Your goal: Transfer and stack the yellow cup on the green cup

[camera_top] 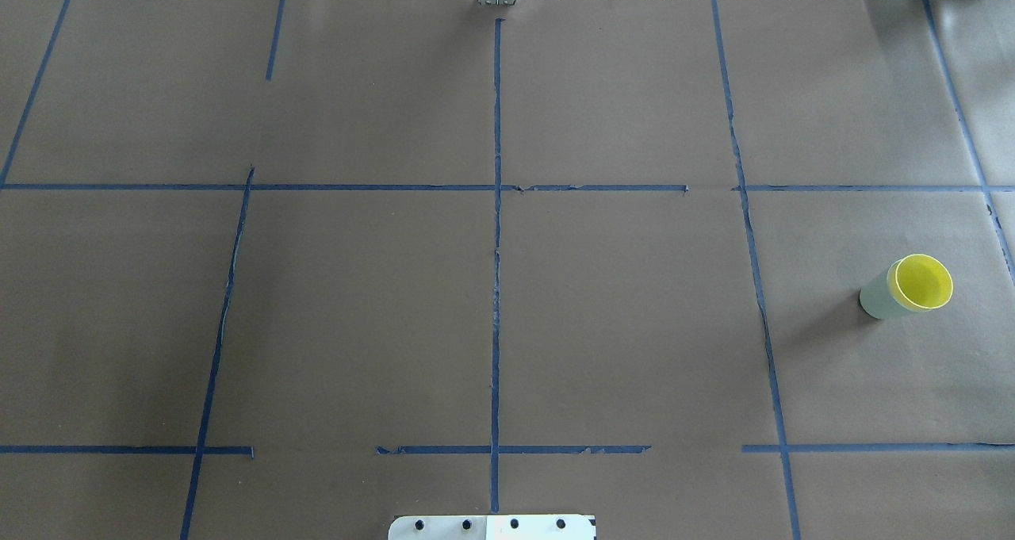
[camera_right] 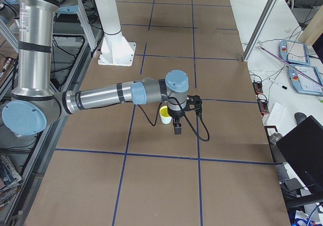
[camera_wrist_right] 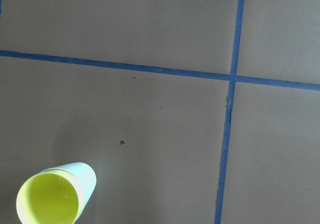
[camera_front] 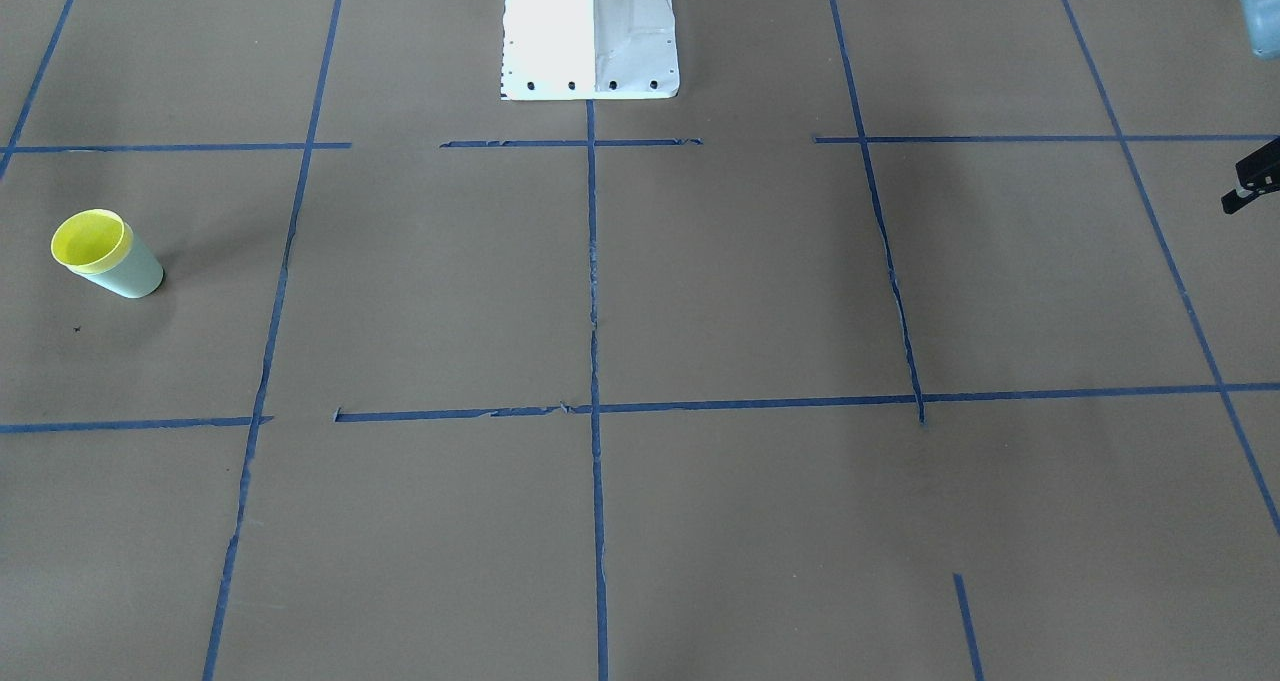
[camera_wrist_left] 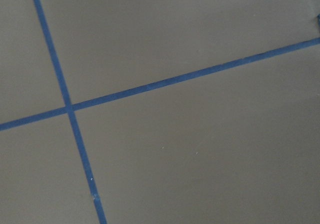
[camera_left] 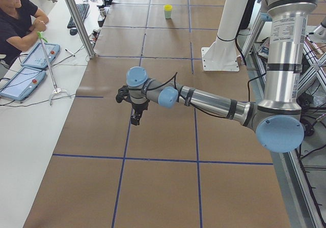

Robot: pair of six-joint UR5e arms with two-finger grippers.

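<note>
The yellow cup (camera_front: 90, 239) sits nested inside the green cup (camera_front: 132, 277), upright on the brown table on the robot's right side. The pair also shows in the overhead view, yellow cup (camera_top: 924, 281) in green cup (camera_top: 875, 299), and in the right wrist view (camera_wrist_right: 47, 204). My right gripper (camera_right: 177, 130) hangs above the table just beside the stacked cups, apart from them; I cannot tell if it is open or shut. My left gripper (camera_left: 135, 118) hovers over bare table at the far left, holding nothing visible; only its edge (camera_front: 1250, 186) shows in the front view.
The white robot base (camera_front: 590, 31) stands at the table's middle rear. Blue tape lines grid the brown paper. An operator (camera_left: 15, 19) sits at a side desk with tablets (camera_left: 38, 55) beyond a metal post (camera_left: 76, 19).
</note>
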